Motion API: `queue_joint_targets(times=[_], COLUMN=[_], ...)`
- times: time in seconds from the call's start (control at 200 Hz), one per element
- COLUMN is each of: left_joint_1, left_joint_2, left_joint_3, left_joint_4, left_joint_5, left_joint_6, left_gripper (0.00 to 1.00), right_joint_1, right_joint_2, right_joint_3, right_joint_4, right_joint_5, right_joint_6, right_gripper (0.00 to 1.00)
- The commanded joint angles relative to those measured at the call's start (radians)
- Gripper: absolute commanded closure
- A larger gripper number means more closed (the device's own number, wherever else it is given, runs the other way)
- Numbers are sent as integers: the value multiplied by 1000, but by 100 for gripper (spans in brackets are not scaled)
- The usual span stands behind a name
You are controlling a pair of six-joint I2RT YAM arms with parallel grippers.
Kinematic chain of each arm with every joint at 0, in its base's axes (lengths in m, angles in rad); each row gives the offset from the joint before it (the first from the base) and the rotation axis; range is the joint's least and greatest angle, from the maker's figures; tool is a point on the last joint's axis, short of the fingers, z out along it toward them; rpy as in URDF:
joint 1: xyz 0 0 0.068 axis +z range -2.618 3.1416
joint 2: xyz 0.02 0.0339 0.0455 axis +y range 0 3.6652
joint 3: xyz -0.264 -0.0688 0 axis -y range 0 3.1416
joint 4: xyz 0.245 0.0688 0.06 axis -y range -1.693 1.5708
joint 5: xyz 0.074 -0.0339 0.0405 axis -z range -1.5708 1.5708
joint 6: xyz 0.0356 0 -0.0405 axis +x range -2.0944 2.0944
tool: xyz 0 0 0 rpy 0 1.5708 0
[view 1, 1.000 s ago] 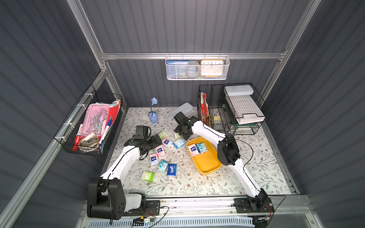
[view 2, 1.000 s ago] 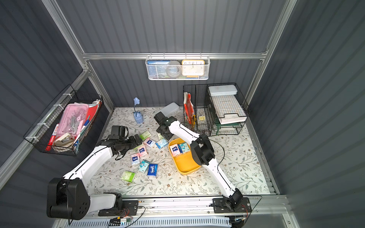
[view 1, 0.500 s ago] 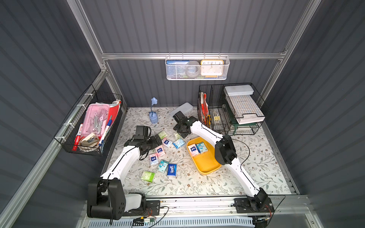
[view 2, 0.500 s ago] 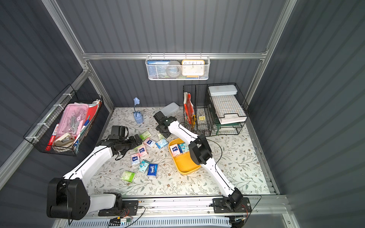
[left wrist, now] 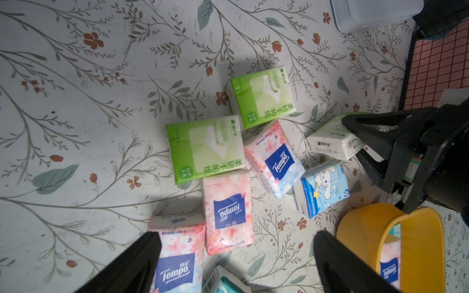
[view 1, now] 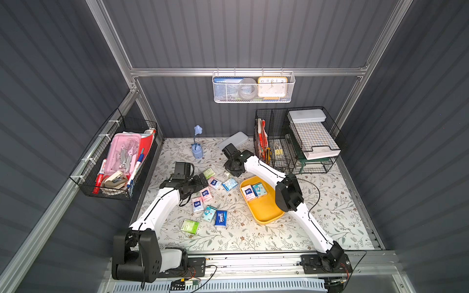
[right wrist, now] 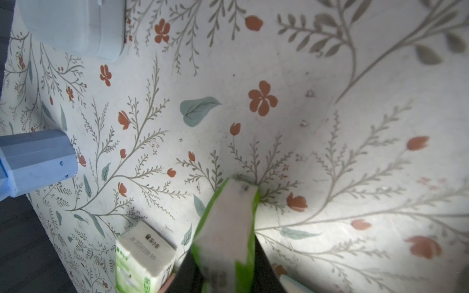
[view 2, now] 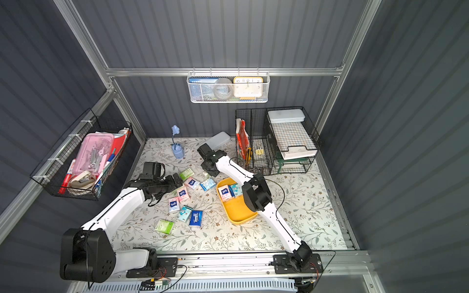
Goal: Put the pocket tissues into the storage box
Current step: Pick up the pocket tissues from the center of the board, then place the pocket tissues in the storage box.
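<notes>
Right wrist view: a green-edged packet (right wrist: 228,215) of pocket tissues sits end-on in the right gripper (right wrist: 224,256), jaws clamped on its flat faces. Its print is blurred, and I cannot tell whether it is off the floral cloth (right wrist: 304,76). Left wrist view: two light green packets (left wrist: 205,147) carry Chinese characters, three pink packets (left wrist: 228,210) have blue "Tempo" labels, and a pale blue packet (left wrist: 322,187) shows a cartoon puppy. All lie loose in a cluster on the cloth. The left gripper (left wrist: 236,234) hangs over the pink ones, fingers wide apart, gripping nothing. In a top view, a dark blue packet (view 1: 220,217) reads "Tempo". The yellow storage box (view 1: 264,215) sits just right of the cluster and holds a pink Tempo packet (view 1: 248,192) and a teal packet (view 1: 260,189) side by side. The clock (view 1: 272,86) in the white mesh basket (view 1: 253,99) shows 10, 11, 12.
</notes>
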Motion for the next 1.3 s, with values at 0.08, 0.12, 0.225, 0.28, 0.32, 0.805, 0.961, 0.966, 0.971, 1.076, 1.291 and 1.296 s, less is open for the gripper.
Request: queue_joint_targets(times=[0.08,0.12,0.225,0.28,0.32,0.805,0.961,0.966,0.971,1.076,1.291,1.296], left_joint_1=[1,1,1,1,1,-38,-60,-61,-61,-71,-82,-82], left_joint_2=[-2,3,24,40,51,152,162,162,162,166,168,169], left_joint_3=[16,23,40,56,68,129,144,144,143,145,139,140], left_joint_4=[-8,-6,12,9,17,32,31,31,31,33,34,33], left_joint_5=[30,44,74,93,101,264,253,252,252,247,228,229], left_joint_6=[18,20,65,74,75,32,10,9,9,-5,-18,-19], left_gripper=[1,1,1,1,1,1,1,1,1,1,1,1], right_joint_1=[3,1,-3,-7,-14,-182,-202,-202,-203,-208,-200,-199], right_joint_2=[-201,-250,-377,-436,-469,-724,-707,-706,-704,-686,-634,-632], right_joint_3=[-99,-148,-288,-334,-360,-673,-694,-694,-693,-704,-708,-707], right_joint_4=[65,88,151,152,132,-258,-369,-373,-375,-396,-350,-348], right_joint_5=[-24,-39,-84,-125,-160,-399,-282,-277,-273,-212,-169,-165], right_joint_6=[-189,-231,-330,-405,-456,-1064,-1226,-1230,-1233,-1274,-1269,-1268], right_gripper=[81,81,81,81,80,75,74,74,74,73,71,71])
